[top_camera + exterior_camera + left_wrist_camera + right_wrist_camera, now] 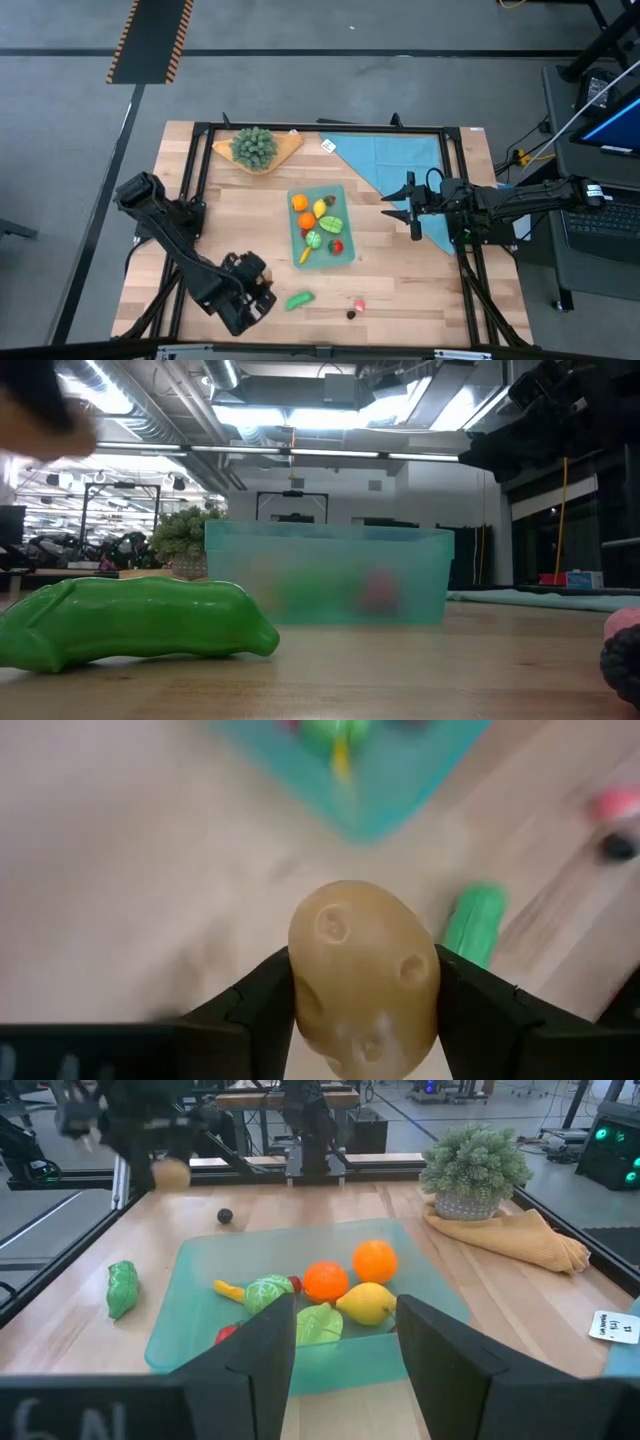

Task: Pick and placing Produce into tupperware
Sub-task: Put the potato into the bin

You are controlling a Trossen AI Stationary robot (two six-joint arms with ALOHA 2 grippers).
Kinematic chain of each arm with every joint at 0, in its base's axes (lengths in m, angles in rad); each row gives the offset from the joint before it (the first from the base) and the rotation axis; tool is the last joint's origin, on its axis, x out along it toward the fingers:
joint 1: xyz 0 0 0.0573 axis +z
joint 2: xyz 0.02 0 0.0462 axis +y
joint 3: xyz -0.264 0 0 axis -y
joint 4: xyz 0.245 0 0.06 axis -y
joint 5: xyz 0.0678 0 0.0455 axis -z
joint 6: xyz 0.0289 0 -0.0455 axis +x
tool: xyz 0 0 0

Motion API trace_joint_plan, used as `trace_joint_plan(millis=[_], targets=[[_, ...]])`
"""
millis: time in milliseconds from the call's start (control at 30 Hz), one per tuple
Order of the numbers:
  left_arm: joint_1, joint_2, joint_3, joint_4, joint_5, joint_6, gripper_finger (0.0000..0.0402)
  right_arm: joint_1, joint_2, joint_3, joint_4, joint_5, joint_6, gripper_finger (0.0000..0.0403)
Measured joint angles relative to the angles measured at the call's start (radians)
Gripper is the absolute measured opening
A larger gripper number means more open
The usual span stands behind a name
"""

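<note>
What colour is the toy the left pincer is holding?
Tan brown, a potato shape; it shows best in the left wrist view.

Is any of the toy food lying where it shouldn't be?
Yes. A green plastic pea pod, a small pink piece and a small dark ball lie on the wooden table, outside the teal plastic container.

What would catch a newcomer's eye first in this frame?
Probably the brown toy potato, clamped in the left gripper above the table's near edge. Next, the translucent teal container at mid-table, filled with bright toy produce. A green pea pod lies on the wood beside the left gripper.
</note>
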Motion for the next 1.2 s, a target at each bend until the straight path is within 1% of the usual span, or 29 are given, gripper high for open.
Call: trace_joint_plan(millis=[167,267,367,467,600,733,933,1067,1200], targets=[[-0.025,-0.058,0.000,-0.031,-0.234,0.131,0.0193,0.000,0.000,0.000,0.000,-0.001,0.025,0.0176],[-0.035,-0.068,0.000,-0.044,-0.335,0.197,0.0190,0.000,0.000,0.000,0.000,-0.026,0.025,0.0176],[-0.040,-0.068,0.000,-0.056,-0.388,0.243,0.0188,0.000,0.000,0.000,0.000,-0.069,0.024,0.0176],[-0.040,-0.068,-0.012,-0.050,-0.413,0.275,0.0188,0.000,0.000,0.000,0.000,-0.104,0.022,0.0176],[-0.039,-0.068,-0.044,0.009,-0.454,0.327,0.0188,0.000,0.000,0.000,0.004,-0.110,0.029,0.0176],[-0.030,-0.068,-0.084,0.189,-0.462,0.458,0.0188,0.000,0.000,0.000,0.013,-0.111,0.075,0.0176],[-0.006,-0.067,-0.151,0.538,-0.446,0.796,0.0188,0.000,0.000,0.000,0.015,-0.111,0.081,0.0176],[0.040,-0.067,-0.197,0.727,-0.380,0.967,0.0188,0.000,0.000,0.000,0.015,-0.112,0.103,0.0176],[0.110,-0.067,-0.276,1.018,-0.261,1.182,0.0188,0.000,0.000,0.000,0.014,-0.113,0.103,0.0176]])
